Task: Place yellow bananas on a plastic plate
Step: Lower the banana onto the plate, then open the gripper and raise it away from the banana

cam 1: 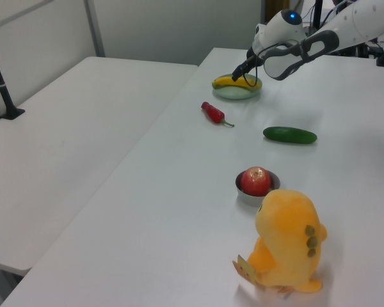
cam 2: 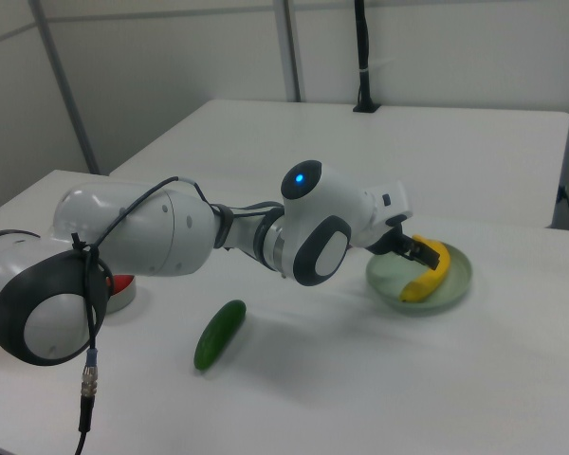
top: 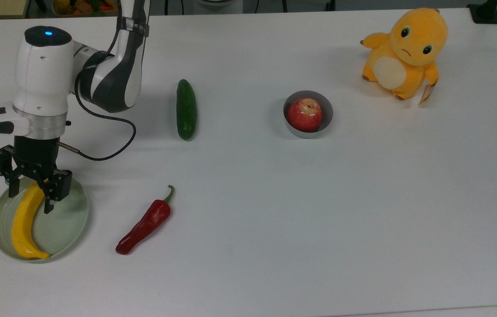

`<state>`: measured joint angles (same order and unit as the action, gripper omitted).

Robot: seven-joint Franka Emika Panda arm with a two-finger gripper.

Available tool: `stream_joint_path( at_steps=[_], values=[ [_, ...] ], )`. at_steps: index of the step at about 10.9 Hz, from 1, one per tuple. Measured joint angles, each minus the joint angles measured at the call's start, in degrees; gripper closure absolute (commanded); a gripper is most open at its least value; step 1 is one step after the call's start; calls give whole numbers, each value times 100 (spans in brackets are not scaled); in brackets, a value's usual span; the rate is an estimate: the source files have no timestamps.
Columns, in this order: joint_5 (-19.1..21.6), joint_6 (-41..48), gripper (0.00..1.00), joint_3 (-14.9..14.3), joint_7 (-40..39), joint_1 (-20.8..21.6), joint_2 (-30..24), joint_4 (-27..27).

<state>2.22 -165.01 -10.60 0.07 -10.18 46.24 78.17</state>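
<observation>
The yellow banana (top: 26, 222) lies inside the pale green plastic plate (top: 65, 224), curving along the rim on the top view's left, its pointed tip resting near the plate's near edge. The gripper (top: 31, 193) hangs over the banana's stem end with its fingers spread wide, one on each side of the fruit and seemingly not pinching it, so to my eye the banana sits on its own. What the arm needs now, I'd say, is a straight lift, keeping the fingers apart so neither one catches the stem and drags the banana over the rim. The red chili (top: 145, 222) lies on the table beside the plate, apart from it, and should be no bother.
</observation>
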Motion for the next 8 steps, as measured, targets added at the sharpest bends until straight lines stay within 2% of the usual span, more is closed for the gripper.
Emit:
stream_joint_path(
  at_steps=[5, 8],
  values=[
    [0, -1, 0, 2, -12, 9, -11, -3],
    [2, 21, 0, -15, -12, -19, -408, 46]
  ],
)
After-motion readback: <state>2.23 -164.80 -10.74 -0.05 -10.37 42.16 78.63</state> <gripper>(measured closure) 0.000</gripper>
